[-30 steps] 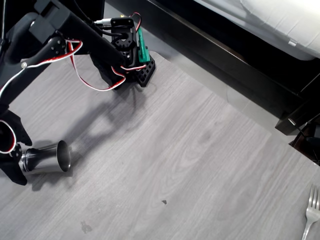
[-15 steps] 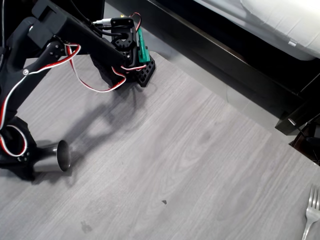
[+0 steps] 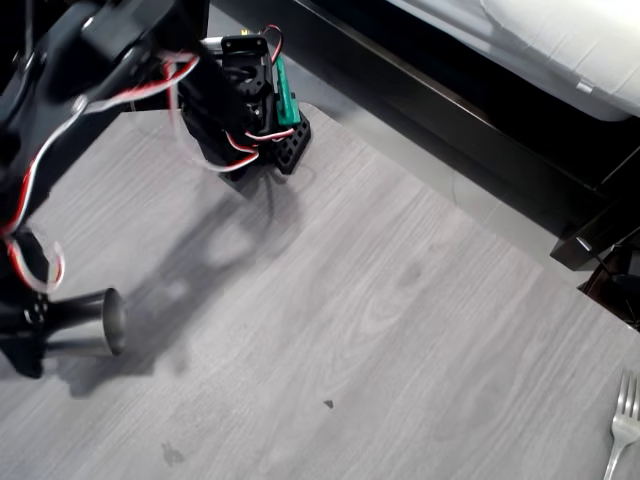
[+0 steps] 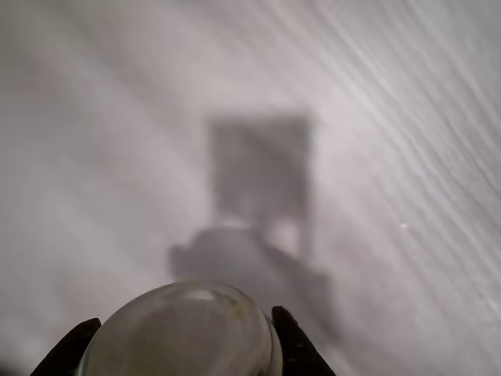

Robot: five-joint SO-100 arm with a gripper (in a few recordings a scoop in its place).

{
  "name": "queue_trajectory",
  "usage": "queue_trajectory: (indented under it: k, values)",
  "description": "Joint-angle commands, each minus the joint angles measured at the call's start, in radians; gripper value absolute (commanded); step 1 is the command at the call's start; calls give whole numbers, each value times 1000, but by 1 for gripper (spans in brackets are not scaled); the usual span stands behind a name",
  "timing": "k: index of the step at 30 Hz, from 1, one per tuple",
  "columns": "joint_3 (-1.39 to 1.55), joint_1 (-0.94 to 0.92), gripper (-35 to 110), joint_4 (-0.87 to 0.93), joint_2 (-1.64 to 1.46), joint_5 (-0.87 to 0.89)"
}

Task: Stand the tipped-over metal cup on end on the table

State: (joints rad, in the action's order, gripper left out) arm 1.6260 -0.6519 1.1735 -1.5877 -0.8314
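Counter (image 3: pixel 400 300): your light grey wood-grain surface, a few dark specks.
Fork (image 3: pixel 622 430): lies at your counter's lower right edge.

in the overhead view the table (image 3: pixel 400 330) lies bare and open to the right of the metal cup (image 3: pixel 85 322), wide room all the way across to a fork (image 3: pixel 622 425) at the far right edge. up and right of the cup the arm's base (image 3: pixel 255 110) stands on the tabletop. beyond that, a black furniture frame (image 3: pixel 470 130) runs along the table's far edge.
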Motion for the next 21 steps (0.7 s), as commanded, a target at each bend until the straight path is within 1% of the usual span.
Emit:
queue_trajectory:
  k: [1, 3, 6, 7, 10, 13, 16, 21]
  values:
    - [115, 77, 0, -84, -344, -57]
    - [293, 123, 0, -232, -531, -146]
    - [669, 176, 0, -620, -801, -318]
    - [772, 195, 0, -724, -862, -350]
    - [968, 247, 0, -911, -971, -422]
    - [1132, 287, 0, -1227, -966, -512]
    - [1223, 327, 0, -1440, -904, -552]
    - [1221, 387, 0, -1812, -630, -568]
